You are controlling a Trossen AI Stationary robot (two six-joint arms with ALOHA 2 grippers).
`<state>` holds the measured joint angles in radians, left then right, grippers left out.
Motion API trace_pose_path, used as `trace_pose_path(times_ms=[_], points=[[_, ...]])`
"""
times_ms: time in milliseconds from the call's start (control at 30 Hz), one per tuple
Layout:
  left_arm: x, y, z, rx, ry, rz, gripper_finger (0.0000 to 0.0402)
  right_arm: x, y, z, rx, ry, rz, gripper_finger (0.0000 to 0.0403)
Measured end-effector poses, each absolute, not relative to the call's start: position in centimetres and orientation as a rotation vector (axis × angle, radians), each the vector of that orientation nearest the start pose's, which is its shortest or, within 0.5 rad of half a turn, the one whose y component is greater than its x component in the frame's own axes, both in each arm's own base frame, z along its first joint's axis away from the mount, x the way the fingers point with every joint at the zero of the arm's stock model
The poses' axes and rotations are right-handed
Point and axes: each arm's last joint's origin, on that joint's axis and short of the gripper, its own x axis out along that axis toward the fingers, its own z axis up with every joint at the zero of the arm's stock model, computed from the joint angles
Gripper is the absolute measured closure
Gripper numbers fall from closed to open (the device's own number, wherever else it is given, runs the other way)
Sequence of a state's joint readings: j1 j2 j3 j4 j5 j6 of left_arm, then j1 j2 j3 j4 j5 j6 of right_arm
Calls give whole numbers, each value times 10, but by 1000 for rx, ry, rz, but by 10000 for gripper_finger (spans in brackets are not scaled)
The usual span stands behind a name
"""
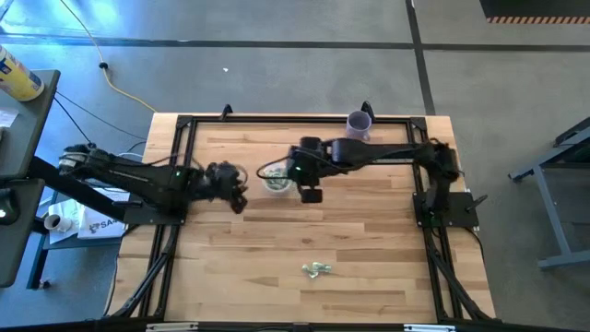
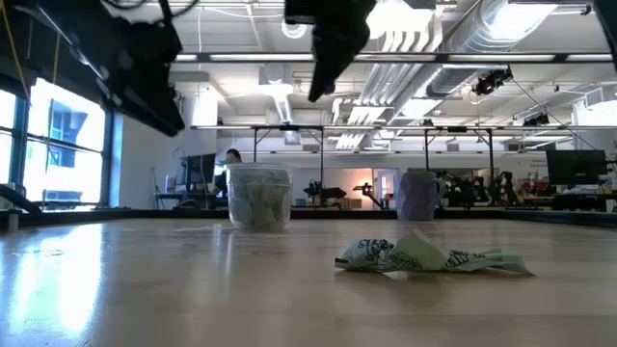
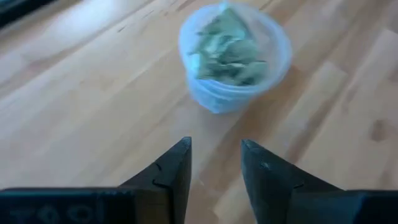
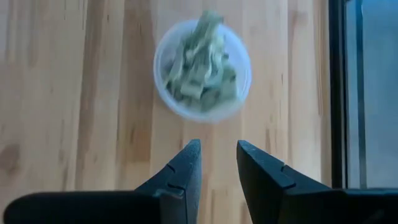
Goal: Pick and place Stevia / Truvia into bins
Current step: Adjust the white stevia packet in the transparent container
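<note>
High view: both arms reaching toward mid-table, left gripper just beside the translucent cup, right gripper on the cup's other side, close to it. Purple mug at the far edge of the wooden table. Small heap of loose green-and-white packets well apart, toward the near edge.

Low view: cup upright and filled with packets, mug farther back; crumpled loose packets lying flat in the foreground. Dark arm parts hanging overhead, above the cup.

Left wrist view: fingers parted with a clear gap, nothing between them, bare wood beneath; cup ahead, heaped with packets in the cup.

Right wrist view: fingers slightly apart, empty, raised above the table; cup directly ahead, packets piled inside, one sticking up past the rim.
</note>
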<state>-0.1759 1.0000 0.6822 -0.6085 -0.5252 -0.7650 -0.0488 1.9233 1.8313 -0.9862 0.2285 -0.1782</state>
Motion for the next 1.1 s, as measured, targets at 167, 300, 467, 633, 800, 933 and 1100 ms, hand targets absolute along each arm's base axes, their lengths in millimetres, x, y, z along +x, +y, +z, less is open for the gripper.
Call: trace_pose_path(times_ms=[167,300,467,633,800,933,1100], points=[[189,24,216,-573,665,628,277,370,-13,293,-189,1112,-244,308],[192,49,214,-669,654,571,314,345,0,283,-113,1082,-318,309],[200,66,208,-705,648,505,346,324,15,275,-41,1030,-399,309],[210,69,201,-739,658,436,364,316,25,270,-11,1011,-443,309],[220,72,194,-741,651,429,364,316,31,270,-19,991,-457,308],[227,75,195,-730,651,416,353,316,32,270,-25,989,-464,309],[235,77,198,-702,645,394,351,316,31,270,-30,992,-459,308]])
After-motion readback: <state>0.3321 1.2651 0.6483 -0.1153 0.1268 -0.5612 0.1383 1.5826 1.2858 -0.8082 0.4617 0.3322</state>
